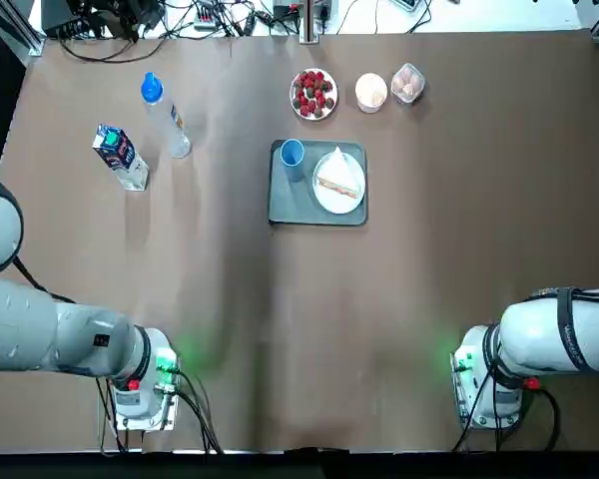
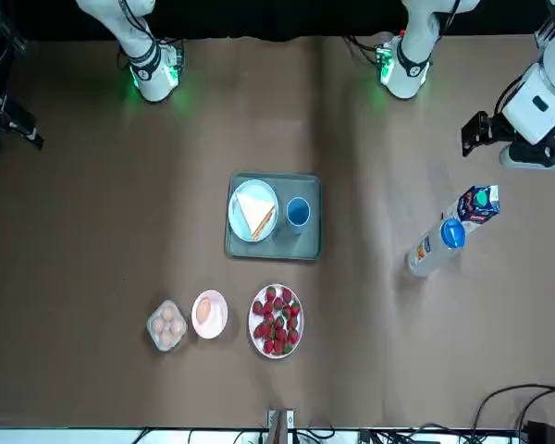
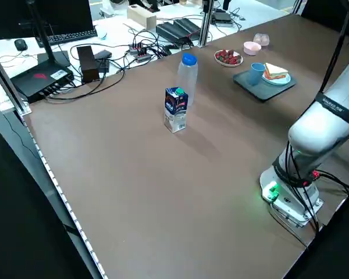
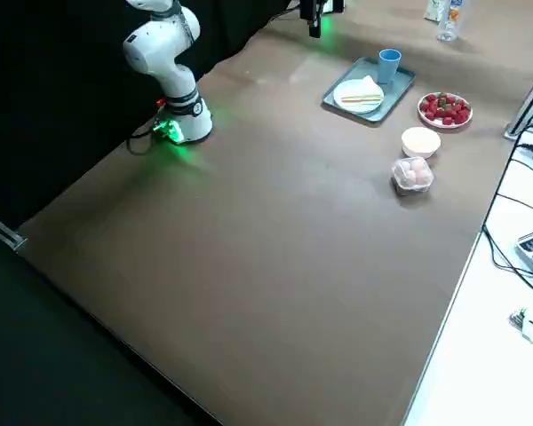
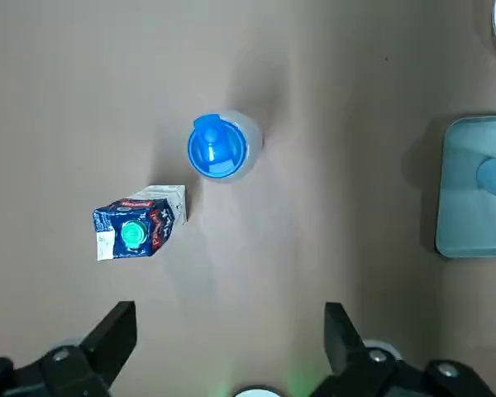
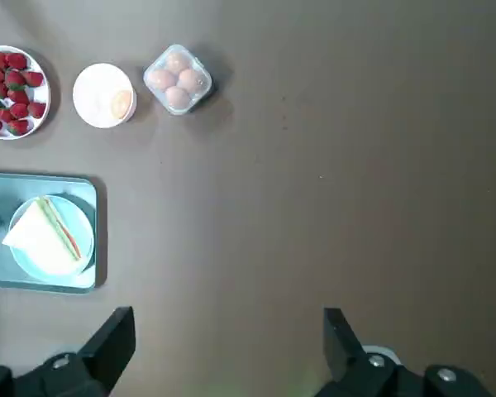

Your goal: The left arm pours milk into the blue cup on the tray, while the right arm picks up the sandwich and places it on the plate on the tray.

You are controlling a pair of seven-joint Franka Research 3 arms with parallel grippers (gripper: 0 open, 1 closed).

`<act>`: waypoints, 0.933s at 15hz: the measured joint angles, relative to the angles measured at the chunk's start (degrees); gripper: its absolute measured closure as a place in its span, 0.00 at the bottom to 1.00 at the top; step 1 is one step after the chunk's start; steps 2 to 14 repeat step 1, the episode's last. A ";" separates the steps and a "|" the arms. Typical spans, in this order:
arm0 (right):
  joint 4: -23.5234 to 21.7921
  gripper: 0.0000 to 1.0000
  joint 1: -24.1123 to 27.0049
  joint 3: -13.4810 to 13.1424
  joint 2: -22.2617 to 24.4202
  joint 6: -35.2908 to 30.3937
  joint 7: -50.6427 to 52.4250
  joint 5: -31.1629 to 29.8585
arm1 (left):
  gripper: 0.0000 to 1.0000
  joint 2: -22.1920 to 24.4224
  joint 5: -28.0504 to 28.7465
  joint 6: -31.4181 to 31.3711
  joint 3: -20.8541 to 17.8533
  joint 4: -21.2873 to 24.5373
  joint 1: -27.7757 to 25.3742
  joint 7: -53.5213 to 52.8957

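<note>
The left pincer hung open high above the counter, with the milk standing well below it beside a bottle. The right pincer was open too, raised well clear of the tray, where the sandwich lay on the plate beside the cup.

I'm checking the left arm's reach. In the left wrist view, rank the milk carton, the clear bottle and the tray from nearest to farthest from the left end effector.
1. Milk carton: nearest the left end effector, standing on the table.
2. Clear bottle: just beyond the carton.
3. Tray: farthest, off to the side at the picture's edge.
</note>
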State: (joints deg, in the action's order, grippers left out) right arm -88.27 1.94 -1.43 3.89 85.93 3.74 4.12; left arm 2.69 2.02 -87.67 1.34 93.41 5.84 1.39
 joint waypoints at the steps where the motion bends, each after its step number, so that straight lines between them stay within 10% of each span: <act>1: 0.00 0.00 0.63 -0.02 0.00 0.00 0.00 -0.01 | 0.00 -0.02 0.00 0.00 0.06 0.00 0.24 0.00; 14: 0.00 0.00 0.63 -0.02 0.00 0.00 0.00 -0.01 | 0.00 -0.02 0.00 0.00 0.06 0.00 0.24 0.00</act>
